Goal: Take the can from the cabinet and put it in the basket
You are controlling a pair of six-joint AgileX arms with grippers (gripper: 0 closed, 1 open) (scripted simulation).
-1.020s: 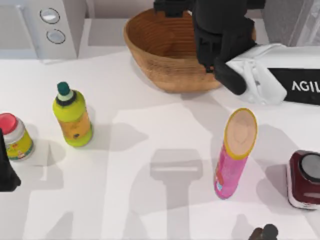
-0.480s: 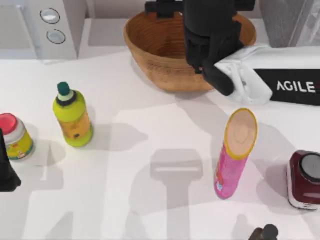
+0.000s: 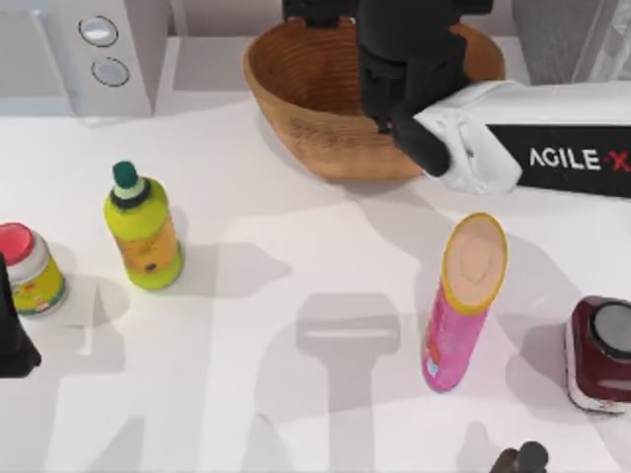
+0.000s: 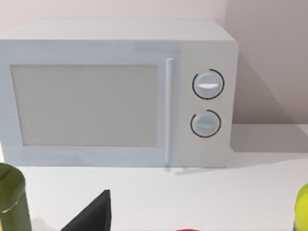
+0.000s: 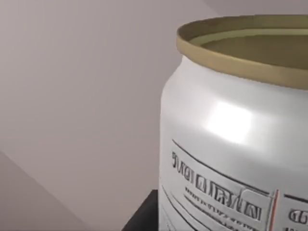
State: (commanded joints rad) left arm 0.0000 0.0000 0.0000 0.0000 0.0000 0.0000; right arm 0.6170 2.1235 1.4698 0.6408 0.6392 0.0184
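The can (image 5: 231,144), silver with a gold-coloured rim and fine print on its side, sits very close in the right wrist view, with a dark finger edge under it. My right gripper (image 3: 330,12) is shut on the can and hangs over the far side of the orange-brown wicker basket (image 3: 325,138) at the table's back. The arm's black wrist covers the basket's middle. The grey cabinet (image 3: 562,34) with its pale door frame stands at the back right corner. My left gripper (image 3: 10,340) is parked at the table's left edge.
A white microwave (image 3: 99,49) with two knobs stands back left. A green-yellow bottle (image 3: 143,232) and a red-lidded jar (image 3: 28,268) stand at the left. A tall pink tube (image 3: 463,305) and a dark red jar (image 3: 601,367) stand at the right.
My right arm has slid to the left with the can, moving from the basket's right rim to over its middle. The left arm has not moved.
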